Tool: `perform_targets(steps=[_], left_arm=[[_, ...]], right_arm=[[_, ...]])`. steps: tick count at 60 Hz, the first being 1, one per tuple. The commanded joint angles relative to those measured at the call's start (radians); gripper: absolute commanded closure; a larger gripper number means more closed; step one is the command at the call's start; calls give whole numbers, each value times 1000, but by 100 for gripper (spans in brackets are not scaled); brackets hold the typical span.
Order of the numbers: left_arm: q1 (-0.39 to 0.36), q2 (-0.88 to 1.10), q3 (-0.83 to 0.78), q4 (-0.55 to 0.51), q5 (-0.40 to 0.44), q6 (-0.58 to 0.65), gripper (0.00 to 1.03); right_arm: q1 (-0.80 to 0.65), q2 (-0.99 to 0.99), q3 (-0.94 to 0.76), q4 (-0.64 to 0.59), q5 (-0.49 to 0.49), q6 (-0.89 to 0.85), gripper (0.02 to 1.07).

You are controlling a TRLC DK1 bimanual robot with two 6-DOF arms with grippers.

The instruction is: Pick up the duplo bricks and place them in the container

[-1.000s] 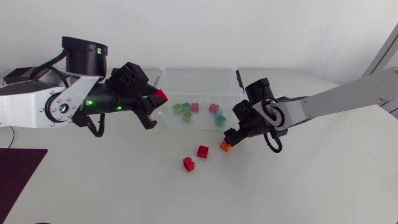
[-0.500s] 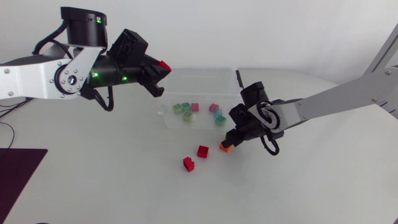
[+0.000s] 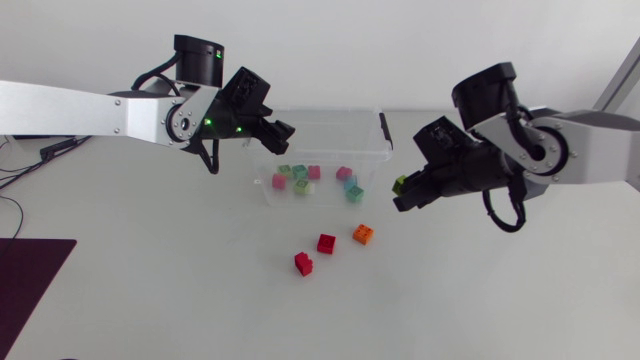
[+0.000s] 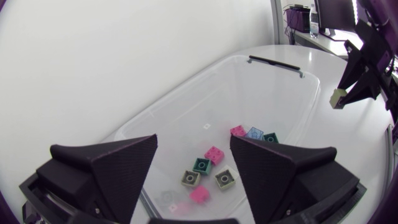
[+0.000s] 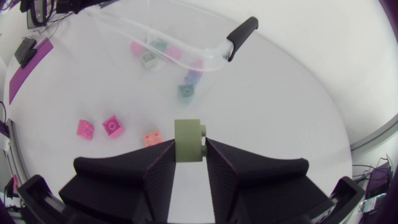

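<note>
"Where do the bricks lie?"

"A red brick (image 3: 326,243), a second red brick (image 3: 304,264) and an orange brick (image 3: 363,235) sit on the white surface (image 3: 180,290), near the clear container (image 3: 320,135). Loose bricks (image 4: 214,154), pink, green and blue, lie inside it."

"And the pincers?"

"The left pincer (image 4: 193,146) hangs over the container, fingers apart. The right pincer (image 5: 189,144) is clamped on an olive brick (image 3: 400,184), raised beside the container's black-handled end."

"Anything else?"

"A dark purple mat (image 3: 30,290) at the surface's left edge."
</note>
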Motion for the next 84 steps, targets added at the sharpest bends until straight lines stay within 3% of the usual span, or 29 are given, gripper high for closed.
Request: perform_targets(steps=[1,21,32,50,53,60,66,84], left_arm=[[-4,-33,-3,-4,-4,-13,5],[-10,-268,-189,-222,-4,134,5],[-90,-300,-298,-316,-4,206,5],[-233,-168,-355,-311,-82,220,5],[-245,-127,-344,-311,-87,220,5],[-265,-56,-315,-314,-126,214,5],[-283,-33,-292,-326,-163,189,5],[-285,27,-115,-537,-168,25,6]], right_arm=[[-3,-35,62,-39,-4,-13,80],[32,13,268,-55,-20,23,79],[46,123,354,12,-20,44,78],[69,338,492,113,-20,56,74],[72,381,526,113,-17,55,60],[76,459,604,80,-12,53,12],[79,453,608,75,-12,53,7],[70,263,444,41,-10,40,7]])
